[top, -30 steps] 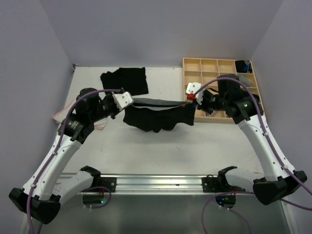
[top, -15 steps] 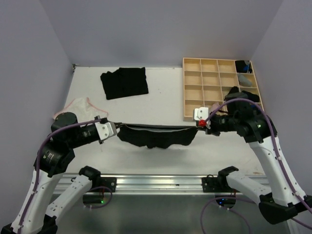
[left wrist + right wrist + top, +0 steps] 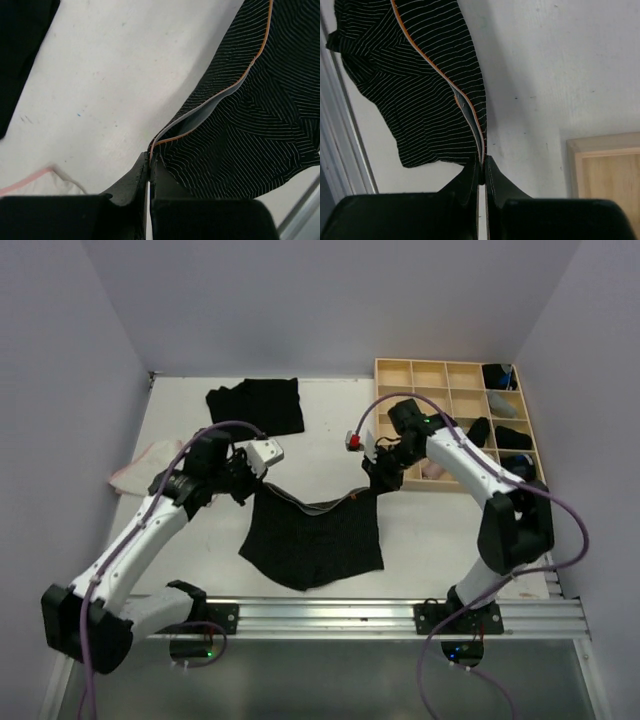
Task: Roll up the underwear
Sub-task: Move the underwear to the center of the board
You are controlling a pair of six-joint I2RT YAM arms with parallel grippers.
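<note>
Black striped underwear (image 3: 312,545) lies mid-table (image 3: 330,430). The left gripper (image 3: 248,483) and right gripper (image 3: 373,478) are clamped shut on its waistband corners. The sagging waistband between them could leave wrinkles, spoiling the roll.

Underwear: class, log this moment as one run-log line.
left gripper: shut on underwear | right gripper: shut on underwear | underwear: pinched at both ends, sagging between

Black pinstriped briefs (image 3: 312,540), waistband corners raised, middle sagging, body spread

The left arm (image 3: 150,527) partly hides the whitish underwear (image 3: 133,469) (pink-edged).
</note>
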